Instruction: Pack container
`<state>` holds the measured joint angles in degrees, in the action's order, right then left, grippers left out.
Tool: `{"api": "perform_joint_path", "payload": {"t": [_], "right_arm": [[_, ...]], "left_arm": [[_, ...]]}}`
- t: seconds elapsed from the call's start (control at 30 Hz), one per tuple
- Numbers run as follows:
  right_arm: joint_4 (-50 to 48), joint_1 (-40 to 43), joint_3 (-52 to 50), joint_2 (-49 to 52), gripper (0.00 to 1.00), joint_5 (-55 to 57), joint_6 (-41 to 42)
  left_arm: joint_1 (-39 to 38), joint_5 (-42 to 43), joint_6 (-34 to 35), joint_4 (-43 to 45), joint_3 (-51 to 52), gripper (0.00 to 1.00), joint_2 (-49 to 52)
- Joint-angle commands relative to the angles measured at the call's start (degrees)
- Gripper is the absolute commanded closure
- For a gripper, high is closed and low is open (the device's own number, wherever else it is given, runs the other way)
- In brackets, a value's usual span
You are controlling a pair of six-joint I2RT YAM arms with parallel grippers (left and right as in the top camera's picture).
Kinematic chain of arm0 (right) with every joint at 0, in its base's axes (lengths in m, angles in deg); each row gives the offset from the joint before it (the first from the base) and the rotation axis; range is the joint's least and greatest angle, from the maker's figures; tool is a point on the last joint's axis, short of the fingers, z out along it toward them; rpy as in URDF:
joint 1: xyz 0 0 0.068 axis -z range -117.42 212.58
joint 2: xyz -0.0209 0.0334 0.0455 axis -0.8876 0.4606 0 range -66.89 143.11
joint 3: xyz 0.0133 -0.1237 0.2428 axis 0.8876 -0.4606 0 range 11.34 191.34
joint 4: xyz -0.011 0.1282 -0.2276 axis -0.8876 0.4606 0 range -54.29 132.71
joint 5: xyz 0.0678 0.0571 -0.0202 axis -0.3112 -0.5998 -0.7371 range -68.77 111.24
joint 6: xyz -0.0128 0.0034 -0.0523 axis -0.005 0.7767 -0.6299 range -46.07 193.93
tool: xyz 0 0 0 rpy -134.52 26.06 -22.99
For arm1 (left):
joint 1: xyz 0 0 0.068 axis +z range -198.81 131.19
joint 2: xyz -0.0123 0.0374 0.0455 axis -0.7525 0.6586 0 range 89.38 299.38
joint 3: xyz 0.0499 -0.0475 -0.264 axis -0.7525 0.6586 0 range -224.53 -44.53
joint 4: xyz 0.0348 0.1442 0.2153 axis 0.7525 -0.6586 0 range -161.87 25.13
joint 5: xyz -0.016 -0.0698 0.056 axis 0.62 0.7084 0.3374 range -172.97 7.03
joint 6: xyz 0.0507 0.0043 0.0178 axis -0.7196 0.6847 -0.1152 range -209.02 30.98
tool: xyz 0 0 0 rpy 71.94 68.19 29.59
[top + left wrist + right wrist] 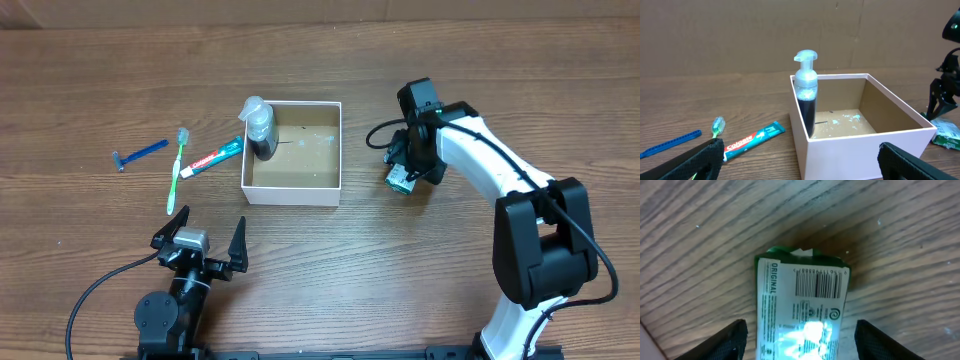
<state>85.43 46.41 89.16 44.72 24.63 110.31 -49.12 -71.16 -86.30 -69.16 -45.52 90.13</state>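
Note:
The white square container point(292, 188) with a brown floor sits mid-table; it also shows in the left wrist view point(840, 145). A pump bottle point(260, 126) of dark liquid stands upright in its far left corner, also seen in the left wrist view point(805, 95). My right gripper point(408, 168) is open, straddling a small green-and-white packet point(800, 307) that lies on the table right of the container point(400, 181); the fingers stand apart from it point(801, 340). My left gripper point(800, 162) is open and empty in front of the container point(200, 243).
Left of the container lie a Colgate toothpaste tube point(212, 157), a green toothbrush point(178, 170) and a blue razor point(138, 154). The tube point(754, 141), toothbrush point(717, 126) and razor point(670, 142) also show in the left wrist view.

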Motion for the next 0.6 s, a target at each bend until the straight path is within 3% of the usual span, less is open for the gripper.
{"api": "perform_joint_path", "payload": {"t": [0.0, 0.43, 0.57], "right_arm": [[-3.26, 0.28, -2.14, -0.04, 0.29, 0.59, -1.07], [-7.43, 0.28, -5.84, 0.72, 0.31, 0.39, -0.98], [-7.19, 0.26, -5.88, 0.79, 0.39, 0.37, -0.76]], "left_arm": [[0.39, 0.00, -1.25, 0.07, 0.31, 0.00, -0.50], [0.39, 0.00, -1.27, 0.09, 0.31, 0.00, -0.50], [0.39, 0.00, -1.27, 0.07, 0.31, 0.00, -0.50]]}}
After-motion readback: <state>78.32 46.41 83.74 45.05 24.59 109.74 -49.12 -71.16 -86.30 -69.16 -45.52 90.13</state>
